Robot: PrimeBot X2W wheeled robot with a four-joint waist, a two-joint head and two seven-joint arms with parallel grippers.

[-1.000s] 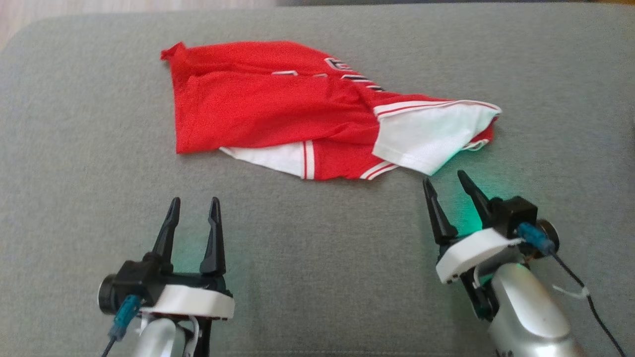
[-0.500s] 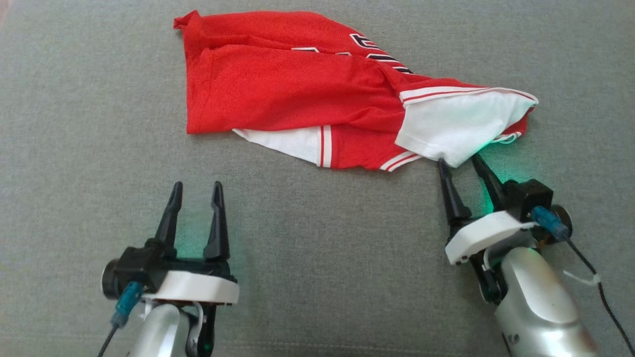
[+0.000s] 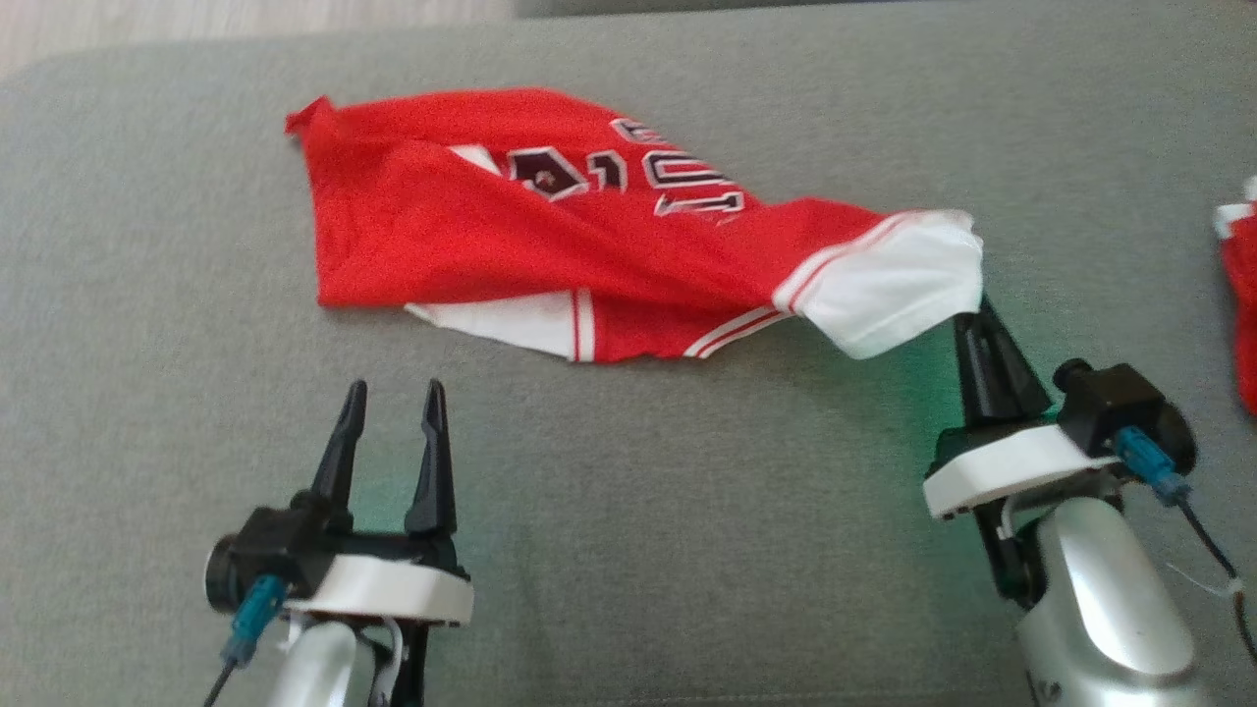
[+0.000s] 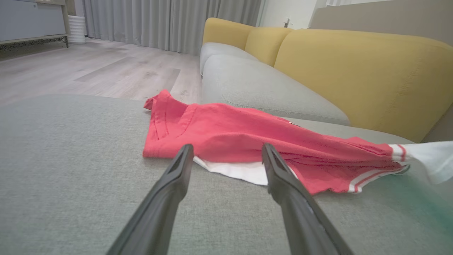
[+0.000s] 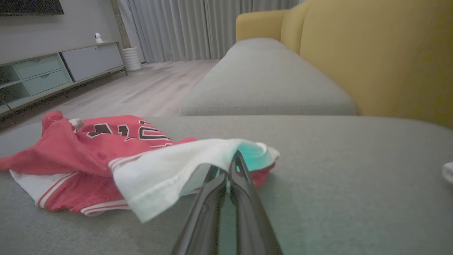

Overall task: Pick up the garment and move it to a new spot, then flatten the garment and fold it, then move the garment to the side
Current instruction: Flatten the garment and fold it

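Note:
The garment (image 3: 550, 226) is a red jersey with white sleeves and dark lettering, lying crumpled on the grey cushion (image 3: 687, 491). My right gripper (image 3: 977, 314) is shut on the edge of its white sleeve (image 3: 894, 295), which is raised a little off the cushion. In the right wrist view the closed fingers pinch that sleeve (image 5: 170, 166) at the right gripper (image 5: 233, 159), with the garment (image 5: 88, 148) trailing to the left. My left gripper (image 3: 393, 393) stands open in front of the garment's near hem. In the left wrist view the left gripper (image 4: 226, 148) is just short of the garment (image 4: 240, 134).
Another red and white cloth (image 3: 1239, 295) lies at the far right edge of the cushion. A yellow backrest (image 4: 354, 71) rises behind the seat. A second grey seat (image 5: 265, 81) lies beyond, with wooden floor (image 4: 88, 71) past the cushion's far left edge.
My right gripper moved forward to the white sleeve, shut on it and raised it, which pulled the garment so its lettering shows. The left gripper stayed open in place. The head camera shifted.

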